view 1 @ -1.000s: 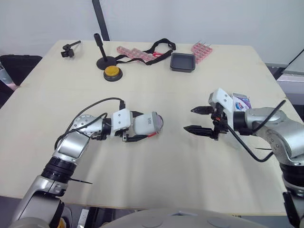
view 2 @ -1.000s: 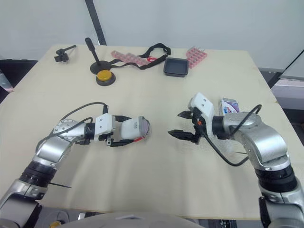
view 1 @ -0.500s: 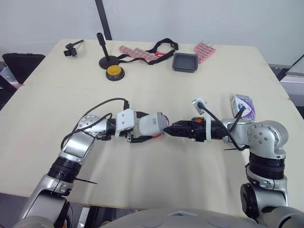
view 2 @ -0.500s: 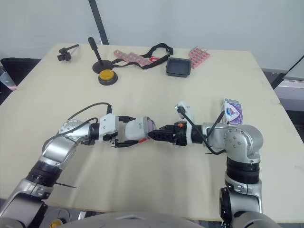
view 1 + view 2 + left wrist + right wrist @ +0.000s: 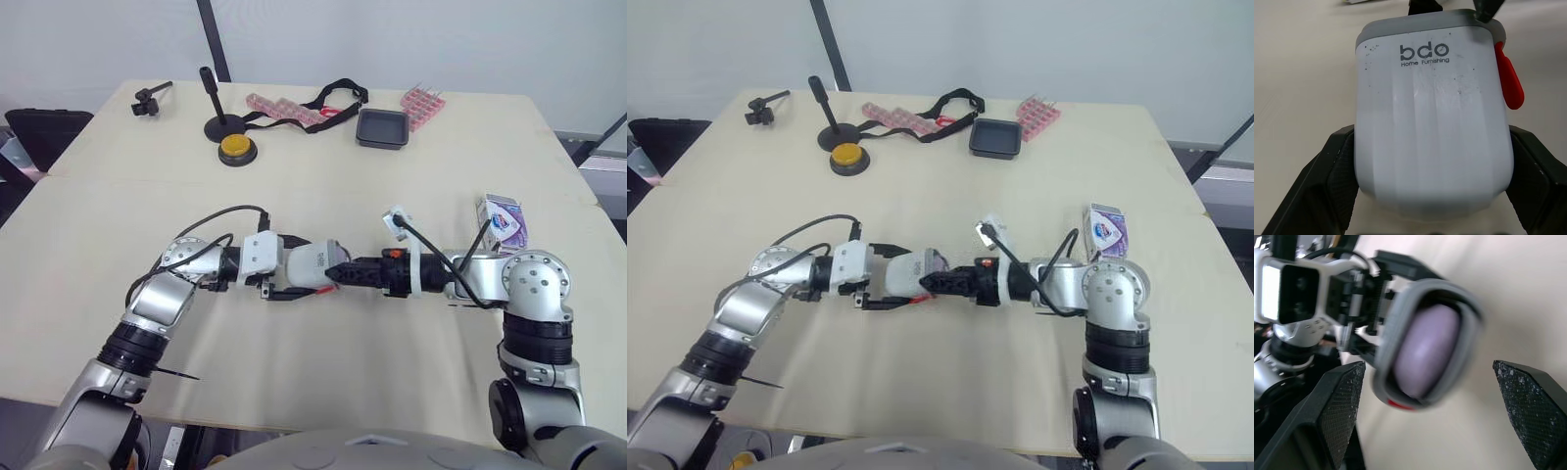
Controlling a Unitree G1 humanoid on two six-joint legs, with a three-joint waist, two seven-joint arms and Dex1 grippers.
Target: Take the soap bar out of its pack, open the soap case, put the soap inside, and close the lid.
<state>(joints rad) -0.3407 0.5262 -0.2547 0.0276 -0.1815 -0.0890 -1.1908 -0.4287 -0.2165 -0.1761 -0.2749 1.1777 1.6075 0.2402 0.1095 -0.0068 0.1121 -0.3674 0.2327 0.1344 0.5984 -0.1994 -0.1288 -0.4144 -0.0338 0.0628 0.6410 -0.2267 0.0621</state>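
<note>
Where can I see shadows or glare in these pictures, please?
Left eye view: the light is even, with only faint, soft shadows on the table and no glare. Left wrist view: a weak sheen on the soap case; its print is readable. Right wrist view: a soft highlight on the lilac soap.

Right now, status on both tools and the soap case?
Left tool shut on soap case. Right tool open at its end. Lilac soap showing inside. Pack lies apart, to the right.

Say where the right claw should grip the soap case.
Probably the grey rim at the free end of the white plastic soap case, coming from the robot's right: the left claw clamps its body, and that end faces the open right claw.
</note>
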